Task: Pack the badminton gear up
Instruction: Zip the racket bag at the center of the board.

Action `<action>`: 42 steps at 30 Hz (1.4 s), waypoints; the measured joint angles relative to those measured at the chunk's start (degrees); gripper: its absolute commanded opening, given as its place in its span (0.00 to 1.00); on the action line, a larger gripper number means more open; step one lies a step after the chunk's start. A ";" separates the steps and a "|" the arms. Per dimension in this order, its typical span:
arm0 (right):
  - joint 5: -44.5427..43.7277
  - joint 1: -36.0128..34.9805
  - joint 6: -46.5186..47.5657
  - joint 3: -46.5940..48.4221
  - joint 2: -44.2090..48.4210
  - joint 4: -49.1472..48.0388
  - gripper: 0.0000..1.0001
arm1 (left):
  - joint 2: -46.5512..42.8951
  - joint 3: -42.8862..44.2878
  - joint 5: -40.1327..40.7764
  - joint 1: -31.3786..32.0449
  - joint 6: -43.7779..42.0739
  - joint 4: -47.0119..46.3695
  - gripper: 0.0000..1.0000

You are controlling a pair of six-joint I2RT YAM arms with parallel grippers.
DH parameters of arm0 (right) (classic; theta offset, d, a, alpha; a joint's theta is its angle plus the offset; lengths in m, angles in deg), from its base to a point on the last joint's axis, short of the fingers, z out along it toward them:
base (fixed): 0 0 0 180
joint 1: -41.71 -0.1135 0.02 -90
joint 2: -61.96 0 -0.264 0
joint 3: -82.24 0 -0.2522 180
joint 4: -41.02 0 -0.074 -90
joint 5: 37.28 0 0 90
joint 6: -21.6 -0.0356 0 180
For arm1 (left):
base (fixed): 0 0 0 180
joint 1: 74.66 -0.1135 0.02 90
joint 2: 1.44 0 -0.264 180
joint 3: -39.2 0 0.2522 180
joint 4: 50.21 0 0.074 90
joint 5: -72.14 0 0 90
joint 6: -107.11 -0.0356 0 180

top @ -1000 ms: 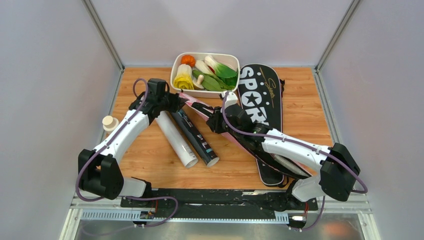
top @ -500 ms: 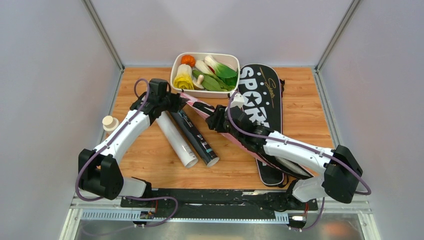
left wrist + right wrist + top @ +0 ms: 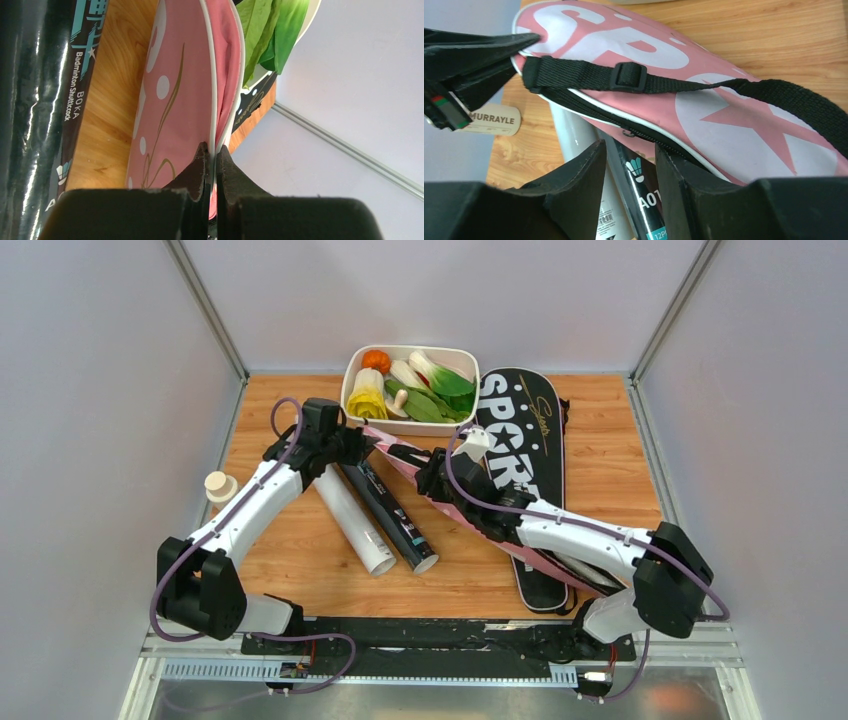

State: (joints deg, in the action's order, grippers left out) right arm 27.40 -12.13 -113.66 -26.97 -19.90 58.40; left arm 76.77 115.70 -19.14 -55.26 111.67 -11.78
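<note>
Now the pink cover [image 3: 175, 100] is pinched at its edge by the left gripper [image 3: 214, 152] — the right gripper [image 3: 630, 160] is spread apart (nothing gripped) nearby.

A wood-grain desk [image 3: 290, 540] in a warm orange-tan makes the floor of a small booth. Plain pale grey-lilac panels close it in. The back wall [image 3: 440, 290] rises beyond the left hand [image 3: 358, 443] and the right hand [image 3: 424, 472]. The left side wall [image 3: 90, 400] stands well out to the left of the left hand, and the right side wall [image 3: 760, 400] well out to the right of the right hand. Aluminium posts [image 3: 205, 305] mark the far corners (one each side). A metal rail [image 3: 430, 676] runs along the near edge, behind both hands. The light is soft and even, the shadows faint.
</note>
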 measured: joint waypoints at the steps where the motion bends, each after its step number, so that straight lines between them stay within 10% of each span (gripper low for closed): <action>1: -0.22 -0.04 0.04 0.11 -0.68 -0.02 0.43 | 0.00 0.00 0.13 0.09 0.09 0.00 0.00; 15: -4.44 -0.35 4.07 0.22 -3.21 -0.76 0.00 | 0.55 0.22 0.98 0.52 0.44 -0.15 0.00; 28: -0.81 -0.35 7.56 -6.64 3.30 -8.92 0.01 | 0.55 0.22 0.63 0.92 0.79 -0.26 0.00; 31: 1.29 -0.28 7.91 -7.32 4.35 -10.21 0.22 | 0.55 0.22 0.55 0.90 0.79 -0.26 0.00; 42: 3.08 0.31 7.28 -7.32 4.35 -14.16 0.34 | 0.55 0.22 0.48 1.33 0.76 0.39 0.00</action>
State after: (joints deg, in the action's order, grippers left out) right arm 30.48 -11.83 -106.38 -34.29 -15.55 44.23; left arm 77.32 115.92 -18.66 -53.93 112.44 -11.39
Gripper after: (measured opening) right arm 0.303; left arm 0.029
